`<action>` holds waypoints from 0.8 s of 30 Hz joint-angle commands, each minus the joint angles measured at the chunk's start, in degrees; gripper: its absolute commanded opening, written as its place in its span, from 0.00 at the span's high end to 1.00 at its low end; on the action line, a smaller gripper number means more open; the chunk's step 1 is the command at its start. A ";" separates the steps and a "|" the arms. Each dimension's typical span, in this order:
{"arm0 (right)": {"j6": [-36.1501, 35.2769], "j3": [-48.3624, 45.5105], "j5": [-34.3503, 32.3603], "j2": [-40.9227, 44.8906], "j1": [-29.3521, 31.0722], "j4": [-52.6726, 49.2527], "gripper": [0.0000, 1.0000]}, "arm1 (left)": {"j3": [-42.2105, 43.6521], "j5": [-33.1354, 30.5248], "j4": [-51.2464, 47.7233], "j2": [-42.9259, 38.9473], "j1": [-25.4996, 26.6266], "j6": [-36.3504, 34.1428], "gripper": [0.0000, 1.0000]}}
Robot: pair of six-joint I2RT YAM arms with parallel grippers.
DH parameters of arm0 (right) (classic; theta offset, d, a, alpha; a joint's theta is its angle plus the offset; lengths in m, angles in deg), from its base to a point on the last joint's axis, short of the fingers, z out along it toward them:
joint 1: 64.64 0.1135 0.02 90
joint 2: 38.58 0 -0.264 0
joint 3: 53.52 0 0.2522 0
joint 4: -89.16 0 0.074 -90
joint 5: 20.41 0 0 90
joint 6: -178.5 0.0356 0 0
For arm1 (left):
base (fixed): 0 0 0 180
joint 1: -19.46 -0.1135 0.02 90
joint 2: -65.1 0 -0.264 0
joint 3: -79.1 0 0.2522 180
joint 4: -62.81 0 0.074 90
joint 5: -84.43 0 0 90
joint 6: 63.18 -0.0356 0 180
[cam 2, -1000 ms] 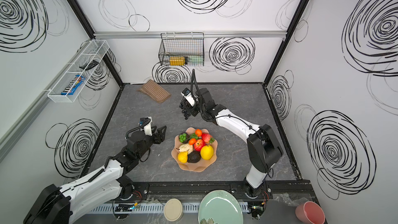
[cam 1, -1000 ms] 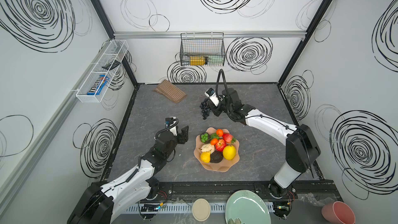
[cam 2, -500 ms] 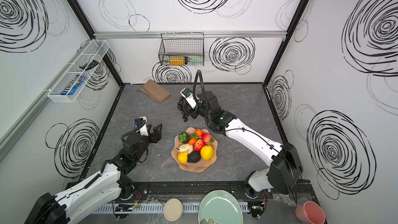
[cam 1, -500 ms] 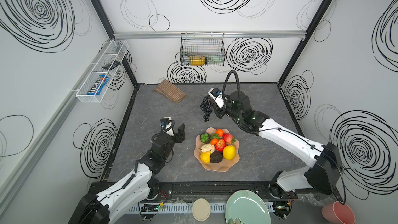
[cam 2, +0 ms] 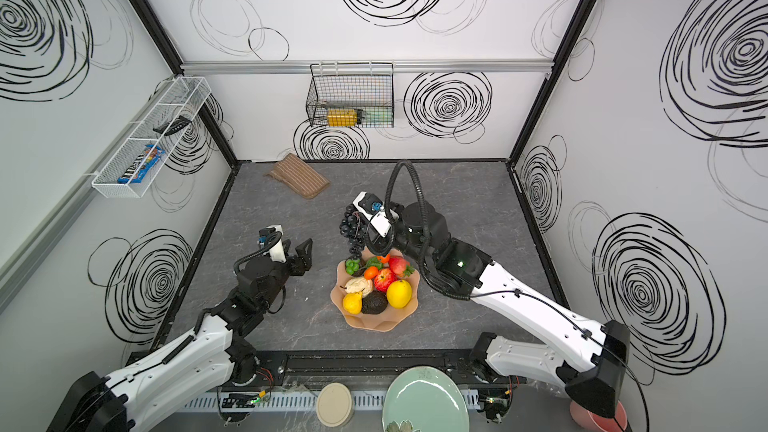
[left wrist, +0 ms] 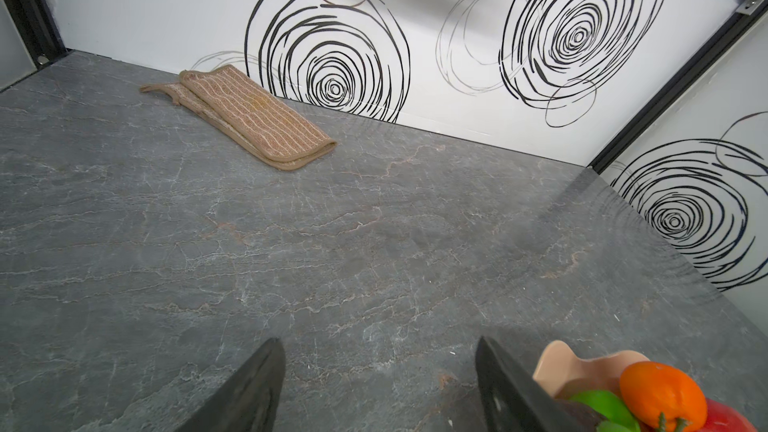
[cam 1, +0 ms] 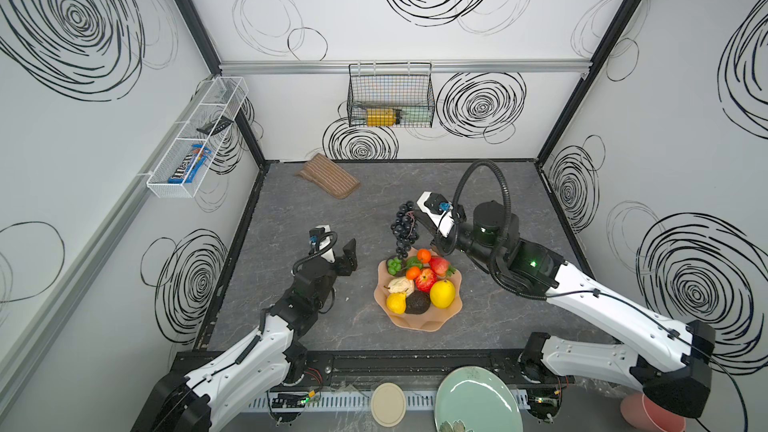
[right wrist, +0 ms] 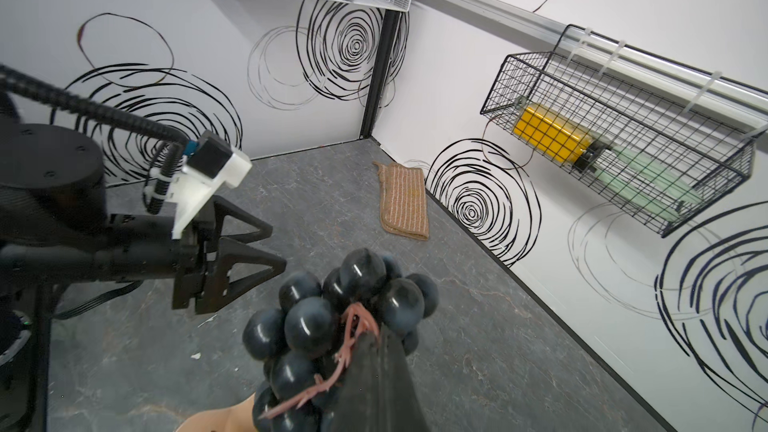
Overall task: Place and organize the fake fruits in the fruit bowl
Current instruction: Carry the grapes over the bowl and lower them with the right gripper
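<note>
Shelving sits furthest left on my screen: a white wire-mesh wall shelf (cam 1: 195,139) with a blue candy packet (cam 1: 189,170) in it. Next, a folded brown striped cloth (cam 1: 328,178) lies flat on the grey marbled tabletop (cam 1: 291,209) near the back wall, well apart from everything else.

My left gripper (left wrist: 378,344) has its jaws released and spread wide, with nothing between them. It hangs over bare tabletop just left of the wide, shallow, peach-pink fruit bowl with the wavy scalloped rim (cam 1: 415,322). In the left wrist view one jaw sits just beside that rim.

The dark purple plastic grape bunch (cam 1: 403,228) hangs off the tabletop by its pinkish stem (right wrist: 353,338), at the bowl's far side. In both top views its lower tip lines up with the far rim; I cannot tell whether it touches.

The bowl stands near the front middle of the tabletop. Packed together in it are a green pepper (left wrist: 598,403), two orange tangerines (cam 1: 424,255), a red strawberry (cam 1: 439,265), a red apple (cam 1: 424,280), a knobbly beige fruit (cam 1: 401,284), a yellow pear (cam 1: 396,302), a dark avocado (cam 1: 417,303) and a yellow lemon (cam 1: 442,293).

My right gripper (right wrist: 370,336) reaches in from the right, jaws clenched on the grape stem.

Beyond the front rail lie a mint-green round plate (cam 1: 478,407) and, far right, a coral-pink cup (cam 1: 652,413).
</note>
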 commanded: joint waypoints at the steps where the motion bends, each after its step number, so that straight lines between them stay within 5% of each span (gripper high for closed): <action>1: 1.68 -1.05 -2.09 4.05 3.24 -4.74 1.00 | -0.15 -0.77 1.87 -0.14 0.23 -0.74 0.23; 24: 17.88 -10.97 4.60 16.57 10.34 -14.23 1.00 | -0.50 -1.12 2.04 3.48 -0.94 -0.73 0.22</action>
